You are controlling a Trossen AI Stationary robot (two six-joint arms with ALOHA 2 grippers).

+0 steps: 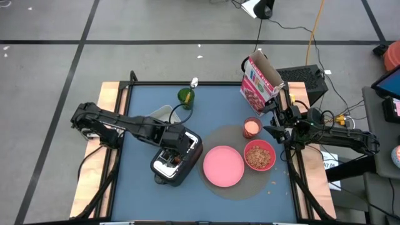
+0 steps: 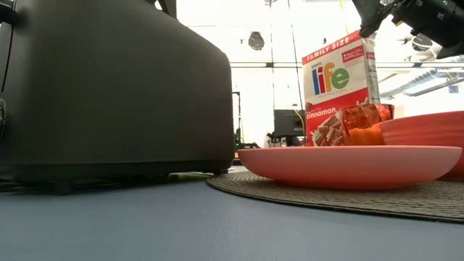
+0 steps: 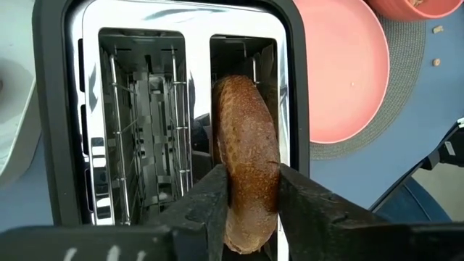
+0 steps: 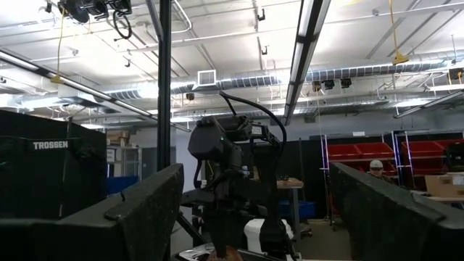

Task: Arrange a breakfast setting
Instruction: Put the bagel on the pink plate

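A round browned bread [image 3: 246, 138] stands on edge in one slot of the silver-and-black toaster [image 1: 175, 161]; the other slot is empty. My left gripper [image 3: 250, 180] is above the toaster [image 3: 72, 109], shut on the bread. A pink plate [image 1: 223, 166], a red bowl [image 1: 259, 155] holding cereal and a small cup [image 1: 251, 127] sit on a round grey placemat [image 1: 240, 187] right of the toaster. My right gripper [image 4: 255, 174] waits open at the table's right edge, pointing up into the room. My left gripper pinches the bread between its two fingers [image 3: 206, 196], one on each browned face [image 3: 243, 185], at the part that sticks out of the slot. The fingers come from above, slanting down. The bread stands upright on edge, its lower part inside the toaster slot.
A cereal box [image 1: 259, 81] stands at the far right, close to my right arm. A green cup [image 1: 185, 97] and a white container [image 1: 161, 114] lie beyond the toaster. Bare blue table shows in front of the toaster and along the far edge.
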